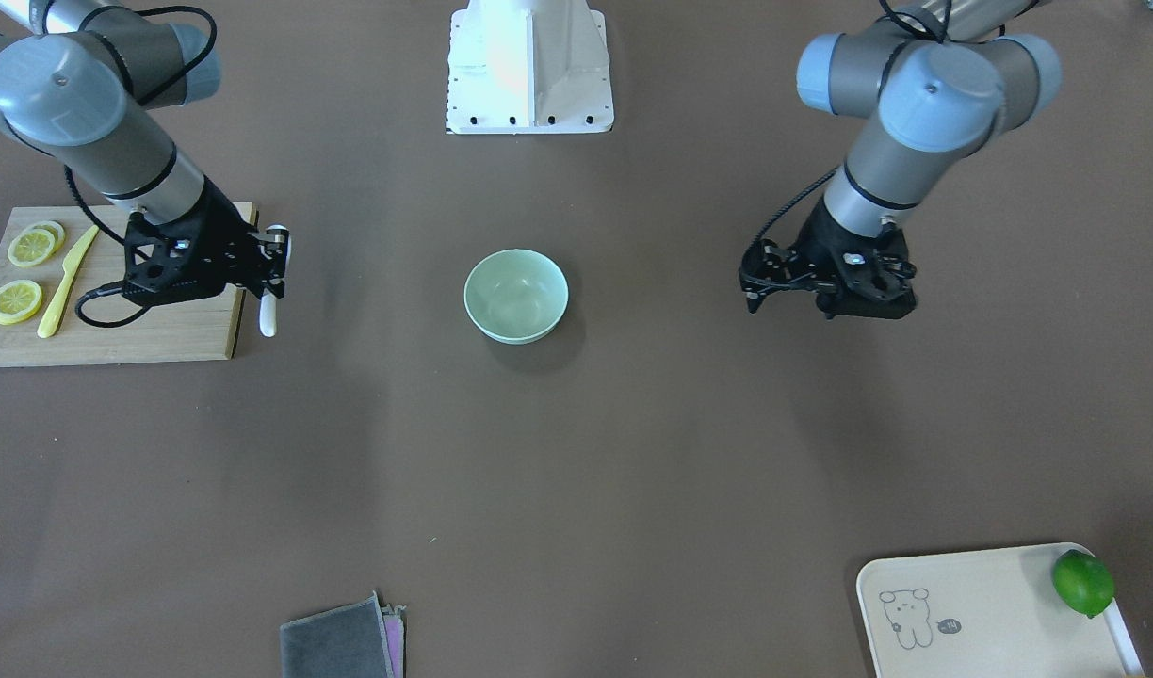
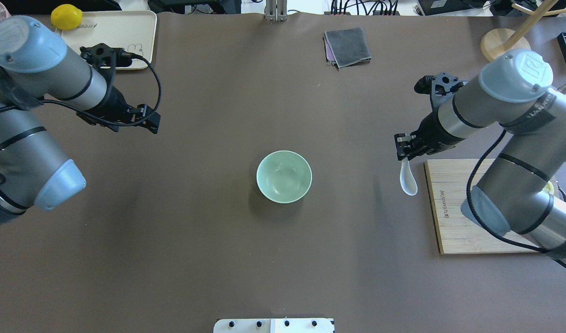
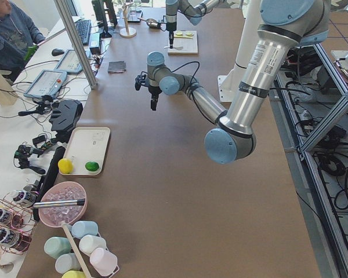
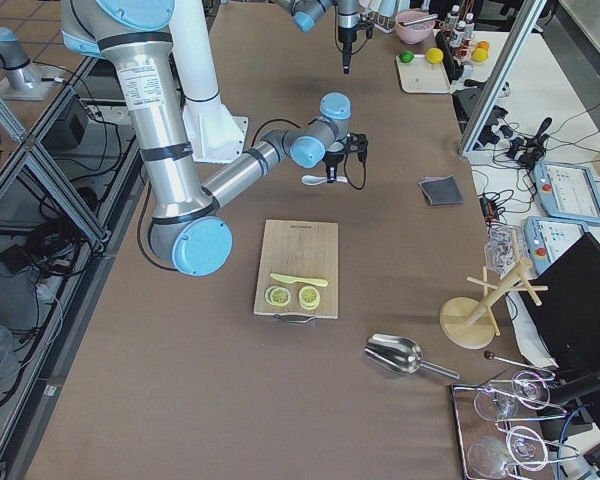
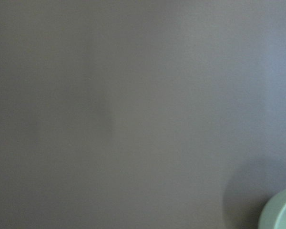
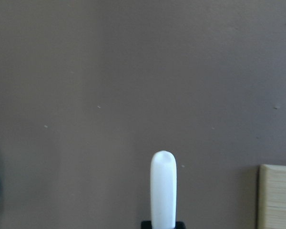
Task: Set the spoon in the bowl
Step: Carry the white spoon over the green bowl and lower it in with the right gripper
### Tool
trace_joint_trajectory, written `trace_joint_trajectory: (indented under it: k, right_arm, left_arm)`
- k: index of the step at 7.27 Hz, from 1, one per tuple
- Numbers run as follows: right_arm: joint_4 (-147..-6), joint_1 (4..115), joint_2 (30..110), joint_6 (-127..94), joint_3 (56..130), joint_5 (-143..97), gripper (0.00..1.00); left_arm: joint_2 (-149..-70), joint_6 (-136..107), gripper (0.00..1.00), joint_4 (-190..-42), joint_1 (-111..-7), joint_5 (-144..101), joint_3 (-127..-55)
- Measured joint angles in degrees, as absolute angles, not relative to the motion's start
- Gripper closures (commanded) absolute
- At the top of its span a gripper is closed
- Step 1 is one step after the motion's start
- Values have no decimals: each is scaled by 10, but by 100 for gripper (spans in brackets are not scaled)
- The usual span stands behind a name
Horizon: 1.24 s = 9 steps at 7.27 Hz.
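Observation:
The white spoon hangs from my right gripper, which is shut on its handle, just off the edge of the wooden cutting board. In the overhead view the spoon hangs scoop-down below the right gripper, well to the right of the mint-green bowl. The bowl stands empty at the table's middle. The right wrist view shows the spoon over bare table. My left gripper hovers on the bowl's other side; it looks open and empty. A bit of the bowl's rim shows in the left wrist view.
The cutting board holds lemon slices and a yellow knife. A cream tray with a lime lies at a far corner. A folded grey cloth lies at the far edge. The robot's base stands behind the bowl.

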State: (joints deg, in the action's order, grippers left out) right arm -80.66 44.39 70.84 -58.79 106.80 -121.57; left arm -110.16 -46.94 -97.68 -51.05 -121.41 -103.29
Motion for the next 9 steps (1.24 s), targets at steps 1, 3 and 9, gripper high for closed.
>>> trace_joint_trajectory:
  k: [1, 3, 9]
  right_arm:
    - [-821, 423, 653, -635, 1046, -1185, 100]
    - [-826, 394, 545, -735, 965, -1135, 100]
    - [-830, 308, 486, -866, 921, -994, 100]
  left_arm:
    - [-1070, -405, 2, -978, -547, -1236, -1033]
    - [-1027, -313, 2, -978, -601, -1268, -1030]
    - [-1019, -287, 2, -978, -615, -1281, -1020]
